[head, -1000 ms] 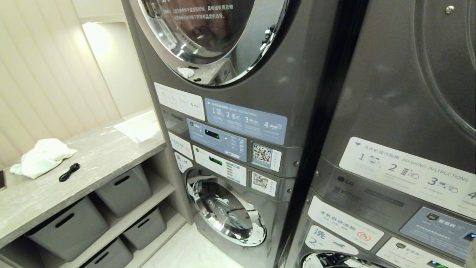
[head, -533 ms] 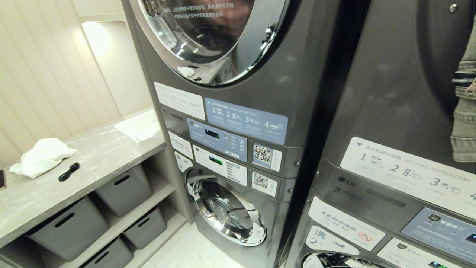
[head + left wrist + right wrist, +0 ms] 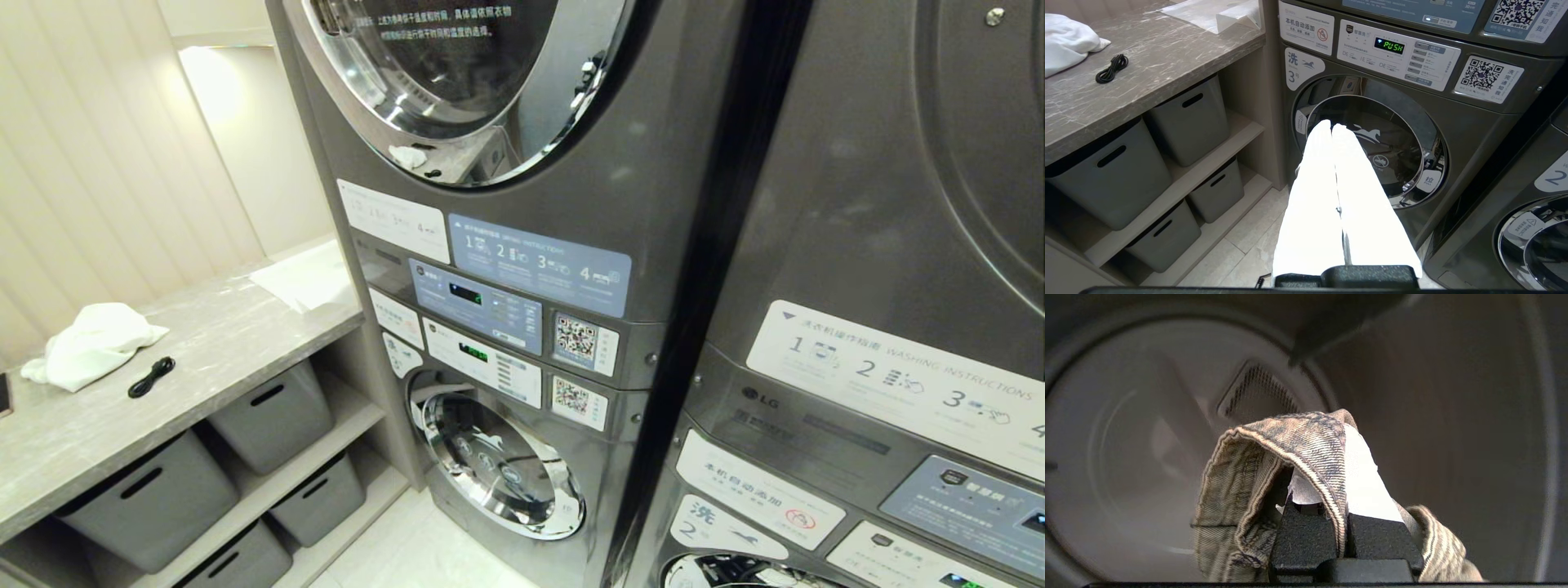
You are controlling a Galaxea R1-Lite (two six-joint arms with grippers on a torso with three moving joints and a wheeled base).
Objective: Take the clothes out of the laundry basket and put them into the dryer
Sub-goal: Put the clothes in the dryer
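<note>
Loading was the step in hand: the right wrist view looked straight into the dryer drum (image 3: pixel 1147 449), pale round back wall with a perforated vent (image 3: pixel 1257 396) near its upper part, so I judged the right arm was already at or inside the door opening.

The task's thing, a denim garment (image 3: pixel 1274 465) in washed grey-brown twill, sat in the right gripper (image 3: pixel 1341 522). Jaws were pressed together, pinching a folded seam edge between the white fingers (image 3: pixel 1363 486). The fabric draped over the fingertips like a hood; the fold ridge arched across the gripper's own axis, and the rest hung down either side toward the wrist. Long axis of the whole piece: couldn't tell, most of it lay outside the view.

Neither arm showed in the head view, which took in the stacked machine fronts and the chrome door ring (image 3: pixel 457 90) of the neighbouring upper unit. The laundry basket was in no view.

The left gripper (image 3: pixel 1333 126) was parked low, fingers together and empty, aimed at the lower washer door (image 3: pixel 1372 143).

Next move, as I read it: push deeper past the door lip, then open the jaws so the denim drops clear. Risk: the hanging tail snagging on the rim or trailing out of the opening.
</note>
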